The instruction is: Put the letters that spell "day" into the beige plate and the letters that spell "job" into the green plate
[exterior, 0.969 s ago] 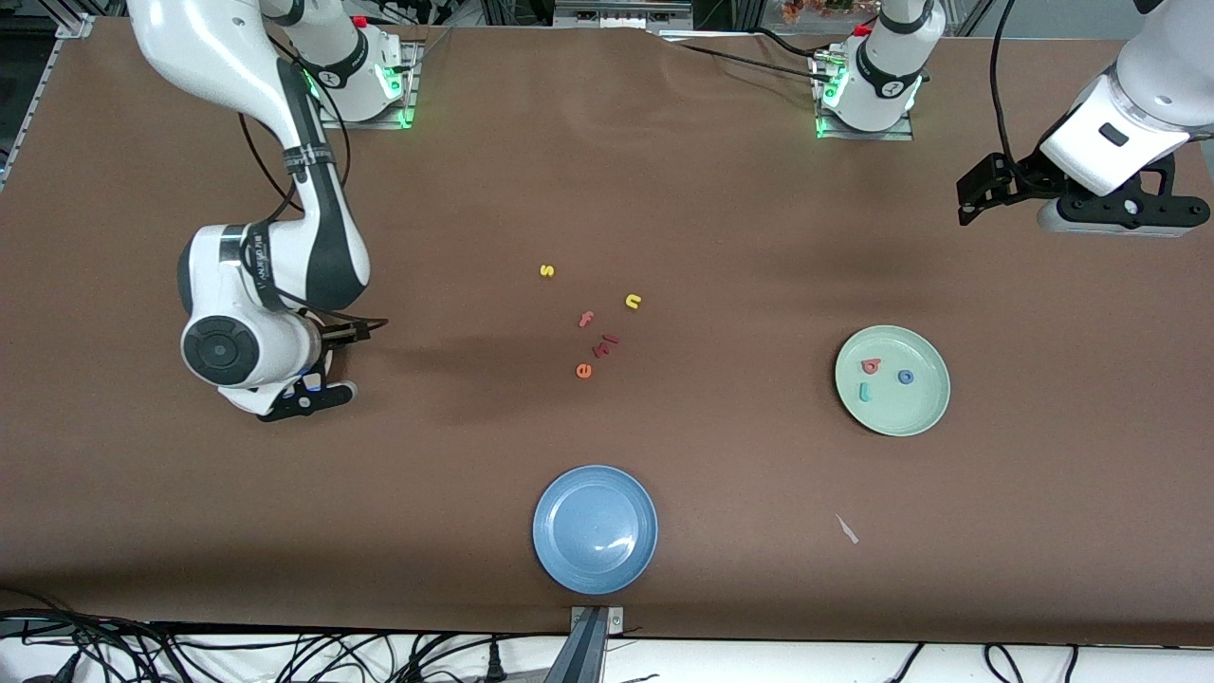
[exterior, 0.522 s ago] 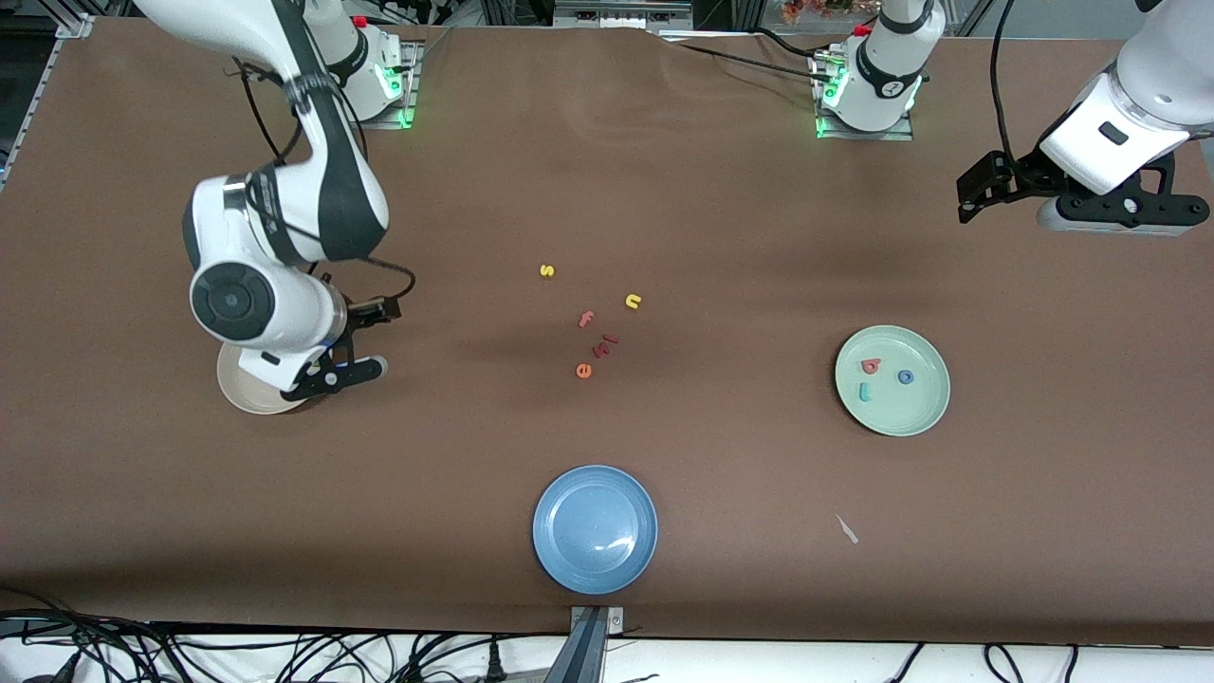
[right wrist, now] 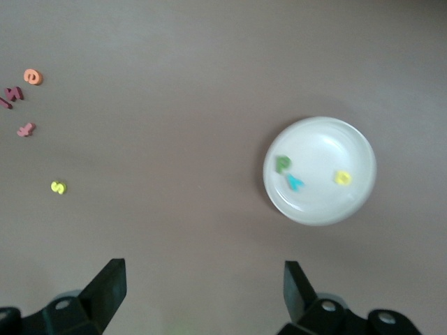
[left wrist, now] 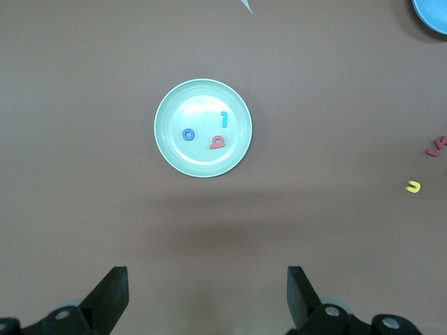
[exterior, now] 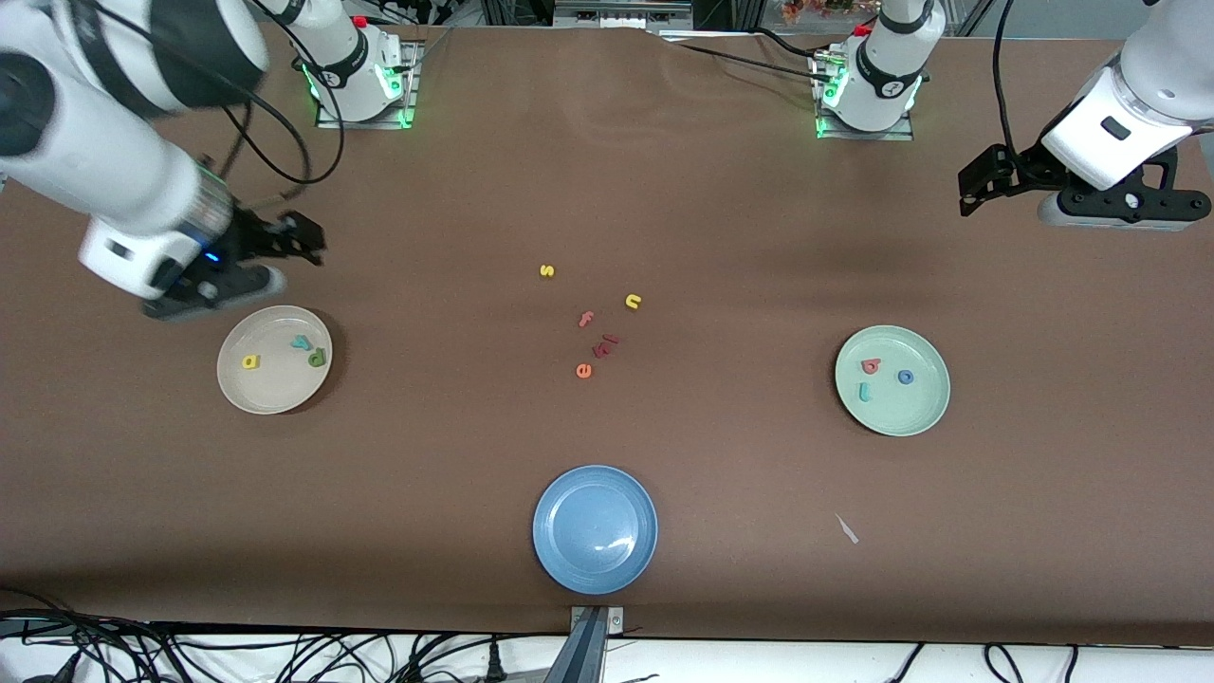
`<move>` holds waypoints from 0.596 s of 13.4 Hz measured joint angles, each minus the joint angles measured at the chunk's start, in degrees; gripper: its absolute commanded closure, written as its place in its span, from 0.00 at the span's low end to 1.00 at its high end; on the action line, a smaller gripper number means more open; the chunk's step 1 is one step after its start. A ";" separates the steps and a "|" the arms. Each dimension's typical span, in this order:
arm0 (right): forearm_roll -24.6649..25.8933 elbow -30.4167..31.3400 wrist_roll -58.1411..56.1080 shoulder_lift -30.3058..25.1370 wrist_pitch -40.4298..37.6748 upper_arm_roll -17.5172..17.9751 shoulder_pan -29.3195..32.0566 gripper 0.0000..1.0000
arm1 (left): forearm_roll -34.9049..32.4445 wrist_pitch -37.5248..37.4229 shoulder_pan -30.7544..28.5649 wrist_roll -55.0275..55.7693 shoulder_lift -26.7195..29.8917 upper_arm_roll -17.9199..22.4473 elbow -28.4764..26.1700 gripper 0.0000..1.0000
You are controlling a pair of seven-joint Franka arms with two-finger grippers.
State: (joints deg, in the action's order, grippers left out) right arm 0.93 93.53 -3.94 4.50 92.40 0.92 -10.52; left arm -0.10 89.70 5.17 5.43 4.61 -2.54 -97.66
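We see the beige plate [exterior: 274, 359] on the desk [exterior: 721, 237] toward the right arm's end, and in it lie the green "d" [exterior: 317, 358], the yellow "a" [exterior: 250, 361] and the teal "y" [exterior: 301, 341]; the "d" and "y" are just beside each other near the rim, the "a" apart from them. The right pincer [exterior: 285, 245] hangs in the air over bare desk just beside this plate, with its fingers [right wrist: 105, 286] spread wide and nothing between them.

The green plate [exterior: 892, 380] sits toward the left arm's end and holds the red-pink "b" [exterior: 871, 365], the blue "o" [exterior: 906, 377] and the teal "j" [exterior: 864, 391], all well inside the rim. The left pincer [exterior: 977, 185] waits over bare desk at that end, its fingers [left wrist: 110, 300] also wide apart and empty.

Between the two plates there is wide free desk. Only a small group lies in the middle: the yellow "s" [exterior: 546, 270], yellow "n" [exterior: 634, 302], pink "f" [exterior: 586, 319], orange "e" [exterior: 583, 371] and two dark red letters. The blue plate [exterior: 595, 528] stands close to the desk's edge nearest the front camera.
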 measured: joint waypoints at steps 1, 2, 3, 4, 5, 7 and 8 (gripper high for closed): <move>0.26 0.32 0.00 -2.28 -1.80 0.03 1.55 0.00 | 0.00 0.00 0.00 0.00 -0.38 0.00 0.40 0.00; 0.29 0.54 0.00 -4.00 -3.47 -0.03 2.86 0.00 | 0.00 0.00 0.01 0.00 -0.87 -0.01 0.98 0.00; 0.29 0.71 0.00 -5.22 -4.52 -0.37 3.84 0.00 | 0.00 0.00 0.03 0.00 -1.39 -0.02 1.56 0.00; 0.29 0.81 0.00 -5.79 -4.77 -1.31 4.16 0.00 | 0.00 0.00 0.04 0.00 -1.76 -0.02 1.89 0.00; 0.29 0.82 0.00 -5.88 -4.81 -2.52 4.26 0.00 | 0.00 -0.01 0.03 0.00 -1.97 0.00 2.06 0.00; 0.29 0.99 0.00 -5.74 -4.81 -4.32 4.44 0.00 | 0.00 -0.02 0.03 0.00 -2.12 0.03 2.16 0.00; 0.29 1.09 0.00 -5.68 -4.81 -4.66 4.50 0.00 | 0.00 -0.03 0.03 0.00 -2.12 0.02 2.18 0.00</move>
State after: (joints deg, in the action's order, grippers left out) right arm 1.22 94.62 -3.94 -1.18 87.59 -3.73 -6.01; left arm -0.10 89.67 5.21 5.43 2.49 -2.53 -95.49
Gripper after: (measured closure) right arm 0.000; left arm 0.000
